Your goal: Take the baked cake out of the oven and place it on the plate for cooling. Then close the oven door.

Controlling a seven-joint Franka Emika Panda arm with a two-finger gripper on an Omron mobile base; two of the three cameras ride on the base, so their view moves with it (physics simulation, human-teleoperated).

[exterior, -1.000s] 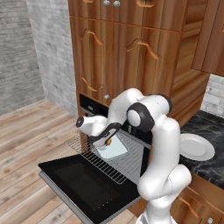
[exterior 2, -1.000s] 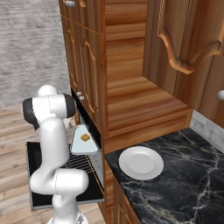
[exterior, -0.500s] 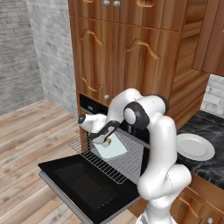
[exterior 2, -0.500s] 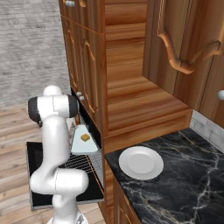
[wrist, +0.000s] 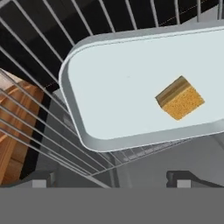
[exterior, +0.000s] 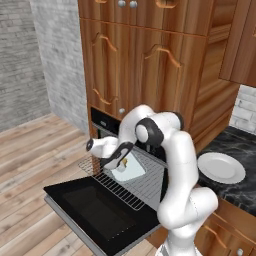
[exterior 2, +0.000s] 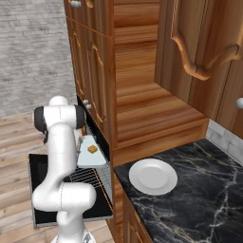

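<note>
Tool point(wrist: 111, 178): we held it spread wide, empty, above pale grey baking tray point(wrist: 131, 83) | small golden-orange square cake point(wrist: 180, 98): on tray, on oven's wire rack point(wrist: 39, 48) | risk: cake sat off-centre, our fingers could miss it or push it.

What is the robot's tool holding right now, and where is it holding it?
Nothing. The tool is open above the tray, and the cake sits on the tray, untouched.
</note>
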